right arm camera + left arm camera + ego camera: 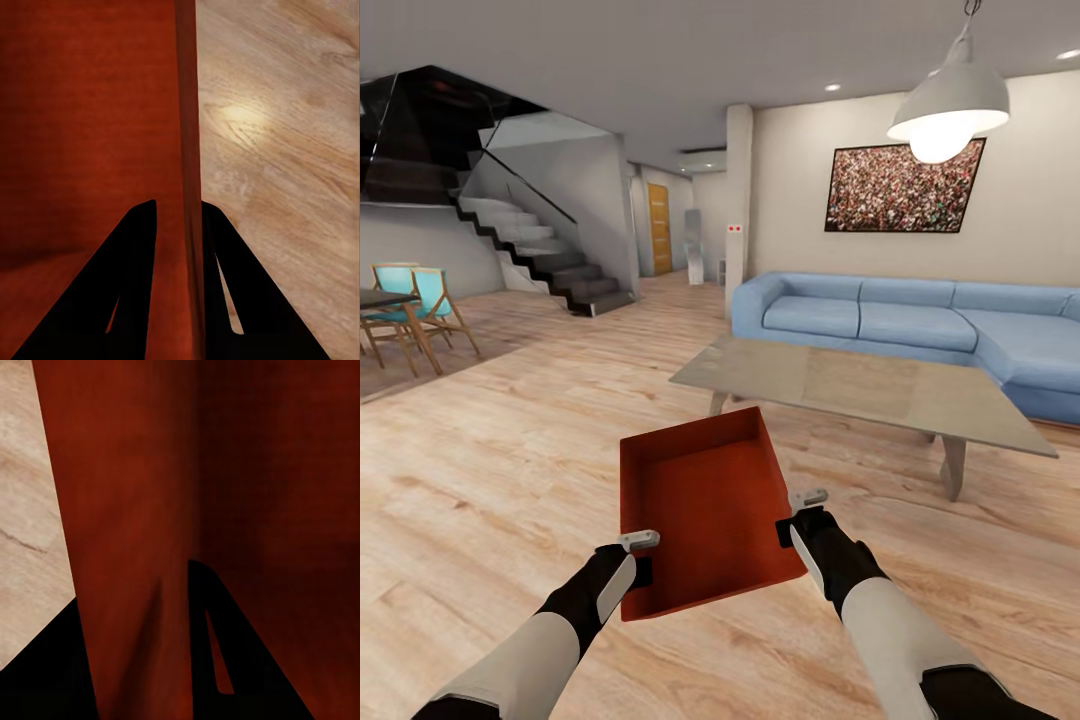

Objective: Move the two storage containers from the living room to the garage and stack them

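From my head, I carry one orange container (705, 520) over the living room floor (490, 500), left tool (643, 553) and right tool (797, 512) pinching opposite walls. Each wrist shows fingers (139, 285) closed astride a wall. Thin rims: a jolt could slip it.

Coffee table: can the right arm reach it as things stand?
Probably not: the right gripper is shut on the storage container's wall, sharing the carry with the left gripper; the coffee table sits beyond.
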You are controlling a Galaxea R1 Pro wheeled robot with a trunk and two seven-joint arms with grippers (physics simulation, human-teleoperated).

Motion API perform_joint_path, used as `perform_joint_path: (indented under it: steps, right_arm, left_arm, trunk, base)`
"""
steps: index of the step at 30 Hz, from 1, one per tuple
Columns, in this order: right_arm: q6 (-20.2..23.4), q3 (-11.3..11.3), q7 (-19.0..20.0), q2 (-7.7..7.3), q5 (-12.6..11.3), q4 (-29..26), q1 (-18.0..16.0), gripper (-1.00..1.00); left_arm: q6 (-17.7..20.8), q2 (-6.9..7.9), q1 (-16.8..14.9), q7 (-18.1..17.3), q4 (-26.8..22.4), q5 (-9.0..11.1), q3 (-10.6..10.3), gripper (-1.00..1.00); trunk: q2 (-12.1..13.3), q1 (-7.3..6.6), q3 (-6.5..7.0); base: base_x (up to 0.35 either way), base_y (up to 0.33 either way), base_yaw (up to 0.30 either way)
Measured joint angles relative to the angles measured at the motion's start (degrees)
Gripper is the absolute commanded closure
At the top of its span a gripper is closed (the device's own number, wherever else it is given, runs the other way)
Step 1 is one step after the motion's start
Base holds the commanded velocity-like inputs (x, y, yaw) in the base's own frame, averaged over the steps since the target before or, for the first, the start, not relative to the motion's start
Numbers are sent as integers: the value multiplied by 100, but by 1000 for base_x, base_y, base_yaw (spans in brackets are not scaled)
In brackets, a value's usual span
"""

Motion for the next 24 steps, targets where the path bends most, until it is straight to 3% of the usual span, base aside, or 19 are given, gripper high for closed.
perform_joint_path:
  steps: [12,24]
  right_arm:
    - [-1,-4,2,1,8,-12,3,100]
    - [0,4,-1,1,6,-16,-1,100]
  left_arm:
    - [-2,0,-1,-1,-3,-1,0,100]
    - [-10,1,0,-12,-7,-12,3,100]
  trunk:
    - [481,-264,215]
    - [483,-264,216]
  base:
    - [0,0,1]
    - [0,0,0]
